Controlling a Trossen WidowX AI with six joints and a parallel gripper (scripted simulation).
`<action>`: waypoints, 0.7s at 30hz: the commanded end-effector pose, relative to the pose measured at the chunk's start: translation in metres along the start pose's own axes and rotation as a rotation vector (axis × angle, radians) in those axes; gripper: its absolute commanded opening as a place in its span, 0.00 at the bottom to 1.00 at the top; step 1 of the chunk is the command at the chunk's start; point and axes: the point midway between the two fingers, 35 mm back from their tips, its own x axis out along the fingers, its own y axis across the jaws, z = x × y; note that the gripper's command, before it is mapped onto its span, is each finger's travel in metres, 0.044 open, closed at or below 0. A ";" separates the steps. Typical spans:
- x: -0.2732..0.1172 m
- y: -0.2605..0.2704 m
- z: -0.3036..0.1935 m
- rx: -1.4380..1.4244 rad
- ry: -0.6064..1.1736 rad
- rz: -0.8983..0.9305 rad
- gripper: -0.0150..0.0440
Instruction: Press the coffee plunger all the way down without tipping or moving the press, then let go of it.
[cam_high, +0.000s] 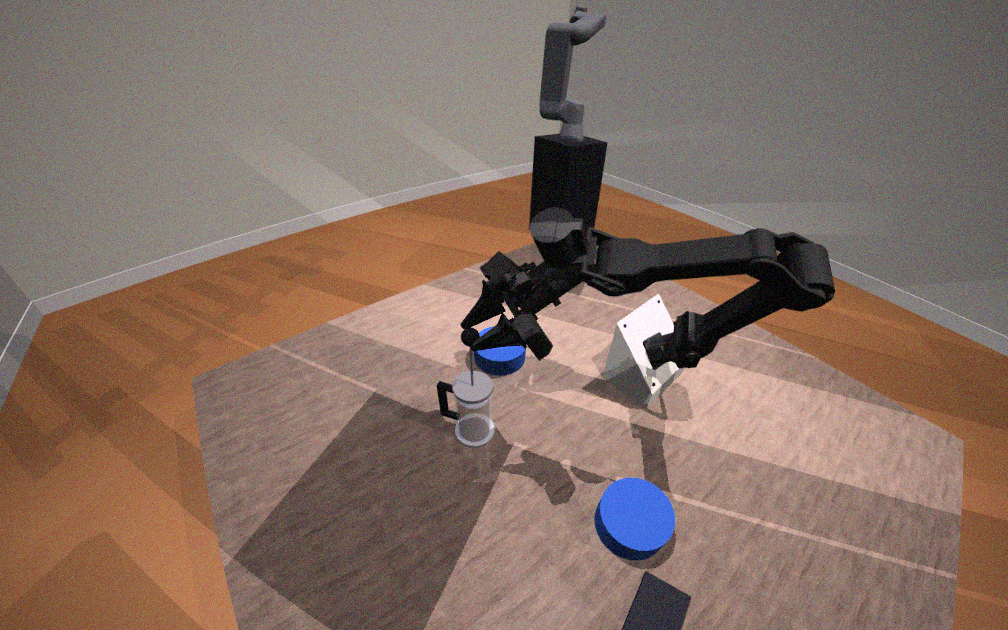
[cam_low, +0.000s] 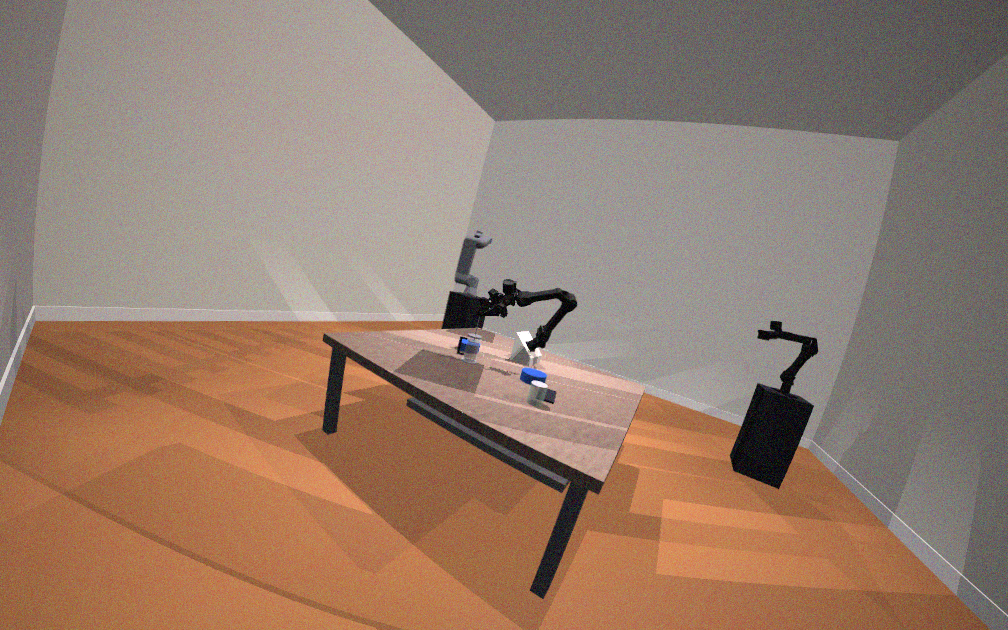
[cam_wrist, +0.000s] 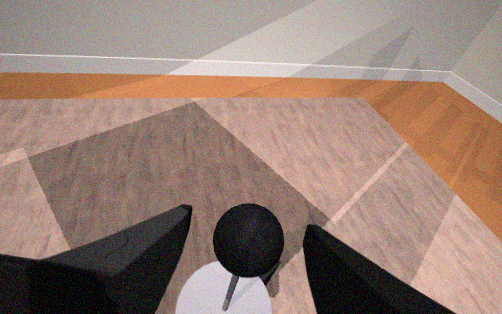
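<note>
Step in hand: you are lining up on the plunger knob (cam_high: 469, 337) (cam_wrist: 248, 240); the press stroke is still waiting, with the rod (cam_high: 472, 367) (cam_wrist: 230, 293) standing tall above the lid (cam_high: 473, 388) (cam_wrist: 210, 295).
Gripper: you are holding the gripper (cam_high: 470, 335) (cam_low: 483, 308) (cam_wrist: 248, 224) about half open, the knob showing between its fingertips with a gap on either side in the wrist view; it is gripping nothing.
French press: it is standing upright on the table (cam_high: 743, 534) (cam_low: 416, 341) (cam_wrist: 300, 125), towards the far-left edge in the top view, its black handle (cam_high: 443, 399) pointing left.
Next move: you are probably needing to settle the fingers around or over the knob, then push straight down along the rod until it stops, and then let go.
Risk: if you are pushing off-centre or sideways, the tall rod could be tipping or sliding the press.
Glass carafe: its clear wall (cam_high: 474, 417) is showing no liquid that you can make out.
Pale cup: the cup (cam_low: 538, 392) is standing towards the table's right edge in the exterior view; you cannot tell what it is holding.
Blue discs: one (cam_high: 500, 361) is lying just behind the press, the other (cam_high: 637, 517) (cam_low: 532, 375) well apart, towards the near edge in the top view.
</note>
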 end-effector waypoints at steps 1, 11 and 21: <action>0.000 0.000 0.001 0.004 -0.003 -0.003 0.51; 0.000 0.000 0.001 0.004 -0.003 -0.003 0.44; 0.008 -0.001 -0.009 0.004 -0.002 -0.003 0.44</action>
